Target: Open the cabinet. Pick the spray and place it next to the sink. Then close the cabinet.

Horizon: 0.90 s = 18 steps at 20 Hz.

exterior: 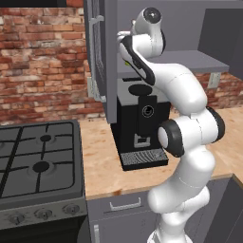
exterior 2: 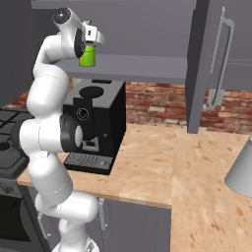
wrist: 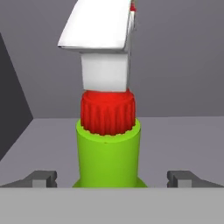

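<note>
The small yellow-green spray bottle point(wrist: 108, 148) with a red collar and white trigger nozzle is standing upright on the grey inner shelf point(exterior 2: 147, 66) of the matte grey wall cupboard point(exterior: 110, 57), whose doors are standing open. The two-finger tool point(wrist: 113, 177) is spreading wide, one fingertip on each side of the bottle's neck, not gripping it. A black coffee machine point(exterior 2: 96, 125) is sitting below on the wooden worktop point(exterior 2: 147, 162).

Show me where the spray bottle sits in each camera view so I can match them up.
Left base view: hidden behind the arm.
Right base view: spray bottle upper left, on the open cabinet's shelf, above the coffee machine.
Hand view: centre, between the open end effector's fingertips.
Shared landmark: the coffee machine, in both base views.
</note>
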### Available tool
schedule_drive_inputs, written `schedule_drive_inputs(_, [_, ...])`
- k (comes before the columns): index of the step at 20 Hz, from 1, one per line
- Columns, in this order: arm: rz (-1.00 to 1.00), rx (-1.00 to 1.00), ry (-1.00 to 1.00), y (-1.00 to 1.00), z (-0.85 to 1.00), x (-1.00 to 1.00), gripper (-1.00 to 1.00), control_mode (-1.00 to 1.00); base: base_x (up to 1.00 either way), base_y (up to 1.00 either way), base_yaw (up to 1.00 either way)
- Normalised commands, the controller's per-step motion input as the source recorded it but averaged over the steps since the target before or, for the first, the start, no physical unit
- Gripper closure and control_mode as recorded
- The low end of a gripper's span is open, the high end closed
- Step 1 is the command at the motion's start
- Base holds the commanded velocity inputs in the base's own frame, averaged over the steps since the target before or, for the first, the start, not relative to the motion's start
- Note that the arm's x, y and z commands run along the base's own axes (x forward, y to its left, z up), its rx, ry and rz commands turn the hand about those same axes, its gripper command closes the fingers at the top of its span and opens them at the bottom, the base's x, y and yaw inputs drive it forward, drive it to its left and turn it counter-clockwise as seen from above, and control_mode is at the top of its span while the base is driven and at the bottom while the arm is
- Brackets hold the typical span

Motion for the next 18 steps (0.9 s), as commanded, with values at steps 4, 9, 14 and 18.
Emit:
schedule_drive_inputs(4, [0.0,0.0,0.0,0.0,0.0,0.0,1.0,-1.0,0.0,0.0,0.0])
schedule_drive_inputs(9, [0.0,0.0,0.0,0.0,0.0,0.0,1.0,-1.0,0.0,0.0,0.0])
schedule_drive_inputs(14, [0.0,0.0,0.0,0.0,0.0,-0.15,1.0,-1.0,0.0,0.0,0.0])
schedule_drive_inputs(18, [0.0,0.0,0.0,-0.01,0.0,-0.6,1.0,-1.0,0.0,0.0,0.0])
